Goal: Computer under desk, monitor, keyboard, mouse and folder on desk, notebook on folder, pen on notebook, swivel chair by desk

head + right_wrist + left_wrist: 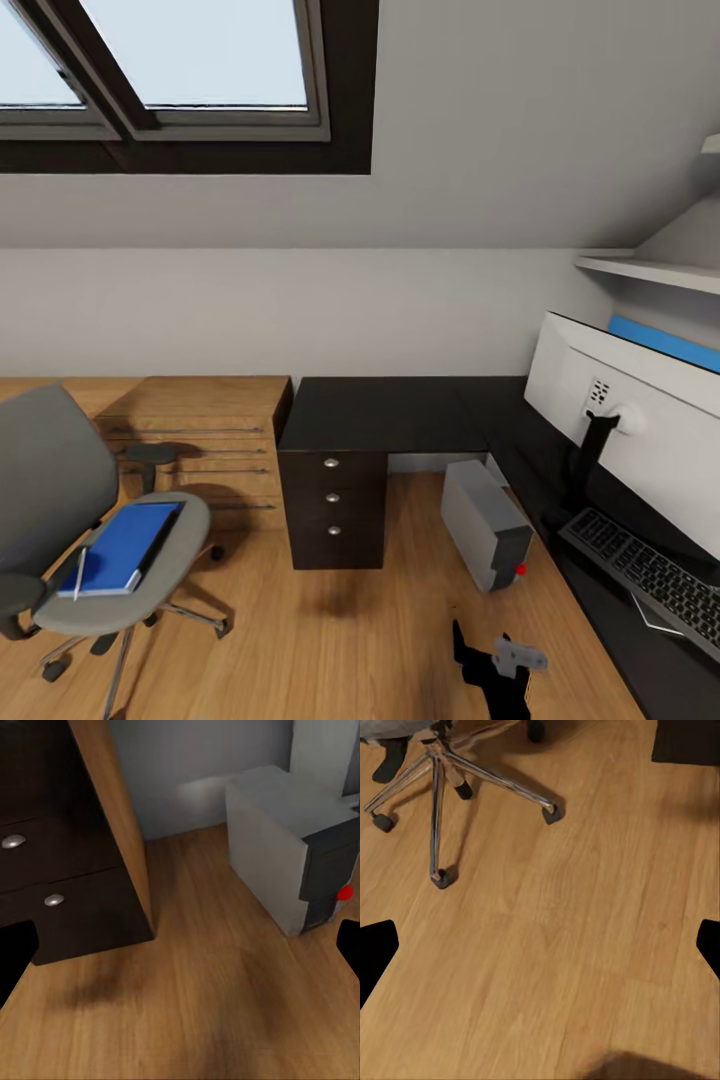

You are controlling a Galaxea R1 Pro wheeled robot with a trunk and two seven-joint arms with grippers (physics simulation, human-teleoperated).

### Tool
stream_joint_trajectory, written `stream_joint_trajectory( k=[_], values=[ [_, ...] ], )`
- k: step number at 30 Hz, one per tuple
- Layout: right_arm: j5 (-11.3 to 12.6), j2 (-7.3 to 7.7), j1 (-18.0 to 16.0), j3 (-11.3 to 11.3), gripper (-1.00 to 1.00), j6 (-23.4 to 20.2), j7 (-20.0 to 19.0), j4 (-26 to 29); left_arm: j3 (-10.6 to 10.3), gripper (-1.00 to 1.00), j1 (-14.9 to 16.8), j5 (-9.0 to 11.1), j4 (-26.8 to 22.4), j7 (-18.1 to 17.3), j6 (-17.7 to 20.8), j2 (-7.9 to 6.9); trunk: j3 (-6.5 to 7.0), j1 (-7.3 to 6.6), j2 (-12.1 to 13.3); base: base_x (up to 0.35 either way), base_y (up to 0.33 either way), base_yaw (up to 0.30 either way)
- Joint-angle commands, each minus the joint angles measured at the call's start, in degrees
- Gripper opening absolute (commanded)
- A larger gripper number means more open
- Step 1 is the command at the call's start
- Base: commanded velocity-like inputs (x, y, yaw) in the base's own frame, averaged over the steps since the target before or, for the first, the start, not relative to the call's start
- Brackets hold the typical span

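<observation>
The folder [120, 545] lies on the swivel chair [60, 500] well left of the desk [390, 412], pen [80, 572] at its edge; both grippers look spread, empty; lifting carelessly may roll the pen off.

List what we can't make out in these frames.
- Mouse: not identifiable in the head view; the desk runs off the right edge.
- Monitor front: faces away, cut by the right edge.
- Keyboard: near end cut by the right edge.
- Notebook: under or beside the folder on the swivel chair, too blurred to separate.
- Left and right gripper fingers: only dark tips at wrist-view edges.
</observation>
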State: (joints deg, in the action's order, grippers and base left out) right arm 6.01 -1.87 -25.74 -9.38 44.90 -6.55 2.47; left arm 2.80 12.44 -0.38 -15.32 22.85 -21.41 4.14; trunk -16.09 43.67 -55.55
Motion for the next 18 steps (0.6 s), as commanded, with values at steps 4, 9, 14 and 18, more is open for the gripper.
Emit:
stream_joint_trajectory(
  k=[4, 9, 14, 18],
  values=[
    [0.59, -1.01, -0.43, -0.2, 1.0, -10.38, 0.58, 14.0, 0.2, 1.0, 0.04, -0.06, -12.11, 0.05, 2.08, 3.21, -0.08, 0.01, -0.05, 0.031, -0.005, 0.0],
    [0.7, -1.49, -0.51, -0.2, 1.0, -23.33, 5.05, 26.31, 0.09, 1.0, 0.04, -0.09, -21.79, 0.1, 10.78, 5.55, -0.08, 0.01, -0.05, 0.006, -0.001, 0.0],
    [0.68, -2.61, -1.18, 1.62, 1.0, -55.11, 19.26, 49.15, -0.75, 1.0, 0.04, 0.96, -42.63, 0.01, 35.19, 5.86, -0.08, 0.01, -0.05, 0.002, 0.0, 0.0],
    [0.81, -2.54, -2.7, 2.36, 1.0, -67.57, 26.43, 53.72, -0.85, 1.0, 0.04, 4.18, -49.76, -0.03, 42.04, 5.86, -0.08, 0.01, -0.05, 0.0, 0.0, 0.0]
  ],
)
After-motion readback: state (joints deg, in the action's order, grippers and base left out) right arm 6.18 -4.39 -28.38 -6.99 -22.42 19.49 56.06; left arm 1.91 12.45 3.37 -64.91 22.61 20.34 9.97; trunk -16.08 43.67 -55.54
